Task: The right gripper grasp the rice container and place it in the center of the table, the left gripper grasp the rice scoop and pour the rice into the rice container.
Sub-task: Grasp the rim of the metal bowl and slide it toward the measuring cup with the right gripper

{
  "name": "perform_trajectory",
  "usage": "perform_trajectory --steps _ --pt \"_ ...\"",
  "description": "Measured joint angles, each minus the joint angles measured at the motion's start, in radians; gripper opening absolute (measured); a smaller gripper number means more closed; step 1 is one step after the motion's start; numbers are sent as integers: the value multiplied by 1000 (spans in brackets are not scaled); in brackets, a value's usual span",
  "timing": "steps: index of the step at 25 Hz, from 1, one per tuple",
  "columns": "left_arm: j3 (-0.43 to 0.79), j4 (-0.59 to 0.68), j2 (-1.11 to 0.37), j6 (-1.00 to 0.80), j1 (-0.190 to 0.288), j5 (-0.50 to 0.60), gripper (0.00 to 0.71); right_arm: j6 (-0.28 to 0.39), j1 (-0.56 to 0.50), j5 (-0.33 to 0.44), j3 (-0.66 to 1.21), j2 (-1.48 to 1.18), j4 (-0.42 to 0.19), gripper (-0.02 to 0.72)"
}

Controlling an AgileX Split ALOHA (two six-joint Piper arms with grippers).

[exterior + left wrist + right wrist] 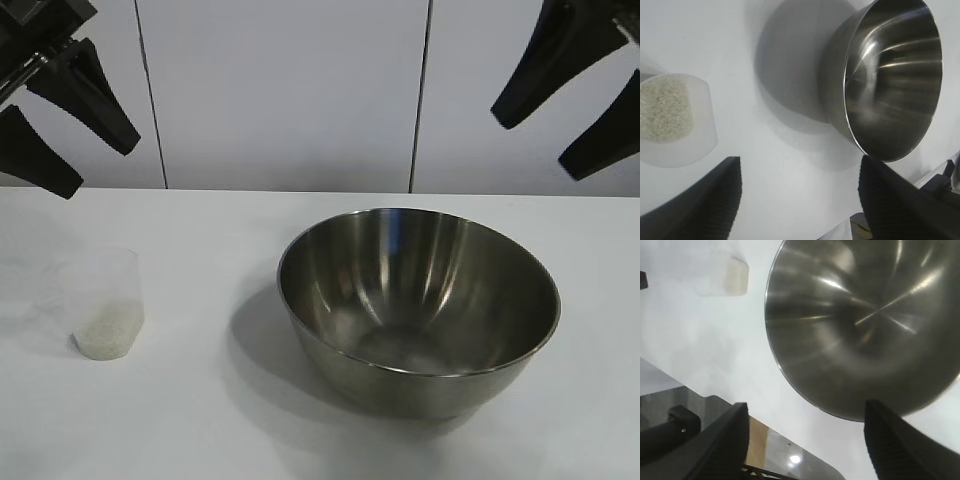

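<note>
The rice container (pixel 420 310), a big shiny steel bowl, stands upright on the white table, a little right of the middle; it also fills much of the left wrist view (pixel 890 80) and the right wrist view (pixel 865 325). The rice scoop (pixel 105 305), a small clear cup, stands at the left with white rice (pixel 104 335) in its bottom. My left gripper (pixel 95 165) hangs open high above the scoop with nothing between its fingers. My right gripper (pixel 530 150) hangs open high at the upper right, above and behind the bowl, holding nothing.
A white panelled wall (pixel 290 90) rises behind the table. The table's edge and a dark floor (pixel 790 450) show past the right gripper in its wrist view. Bare white tabletop (pixel 200 400) lies between the scoop and the bowl.
</note>
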Motion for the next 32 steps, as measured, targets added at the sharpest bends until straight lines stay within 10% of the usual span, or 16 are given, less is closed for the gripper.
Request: perform_trajectory --steps 5,19,25,32 --pt "0 0 0 0 0 -1 486 4 -6 -118 80 48 -34 452" --pt "0 0 0 0 0 -3 486 -30 118 -387 135 391 116 441" --pt "0 0 0 0 0 -4 486 -18 148 -413 136 432 149 58" --pt "0 0 0 0 0 -4 486 -125 148 -333 135 398 279 19"
